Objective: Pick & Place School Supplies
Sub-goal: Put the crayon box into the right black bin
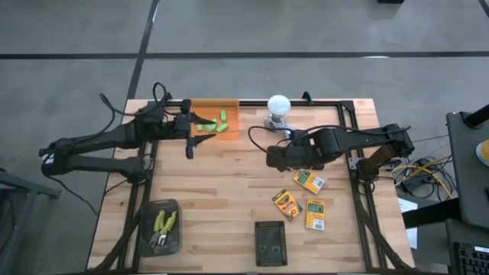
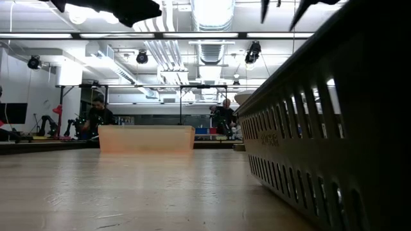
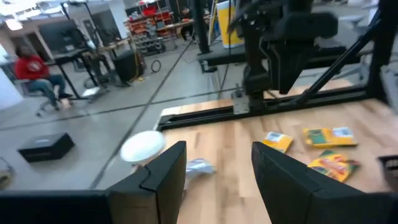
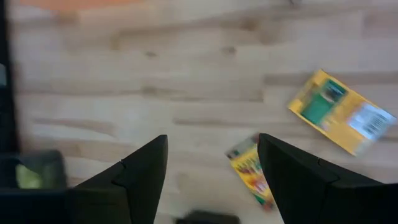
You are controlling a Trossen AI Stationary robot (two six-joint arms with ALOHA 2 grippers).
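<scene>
Several bright-green blocks [image 1: 214,124] lie in the orange bin [image 1: 227,112] at the table's far edge. My left gripper [image 1: 189,133] hovers open just left of that bin; its wrist view shows its open fingers [image 3: 217,180]. Three yellow-and-green crayon boxes [image 1: 309,180] [image 1: 286,204] [image 1: 315,215] lie flat on the right half of the table. My right gripper [image 1: 273,158], open [image 4: 211,180], hangs over bare wood left of them. Two green-handled pliers [image 1: 163,223] rest in a dark tray [image 1: 163,241].
A white bulb-like object [image 1: 278,108] with a cable stands at the far edge, right of the bin. A black slotted basket [image 1: 270,243] sits at the near edge and fills the low view's right side [image 2: 321,141]. People show in the room beyond.
</scene>
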